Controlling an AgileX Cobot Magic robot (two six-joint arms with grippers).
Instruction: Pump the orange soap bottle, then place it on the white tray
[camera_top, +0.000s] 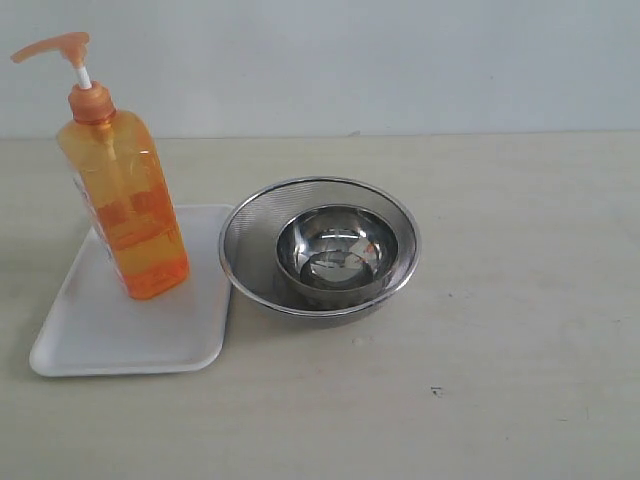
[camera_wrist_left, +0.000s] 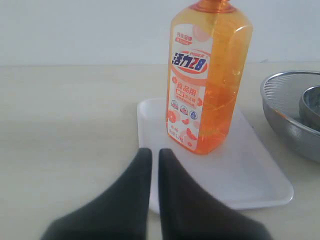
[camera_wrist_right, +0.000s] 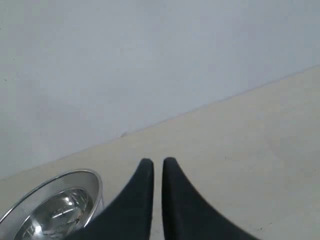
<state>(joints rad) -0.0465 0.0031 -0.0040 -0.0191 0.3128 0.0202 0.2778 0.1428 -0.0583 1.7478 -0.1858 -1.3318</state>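
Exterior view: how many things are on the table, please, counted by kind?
orange soap bottle: 1
white tray: 1
metal mesh strainer: 1
steel bowl: 1
Total: 4

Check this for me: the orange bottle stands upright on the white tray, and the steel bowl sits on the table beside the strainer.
One thing is wrong. The bowl sits inside the strainer, not on the table beside it, as the exterior view shows. The rest holds: the bottle stands upright on the tray.
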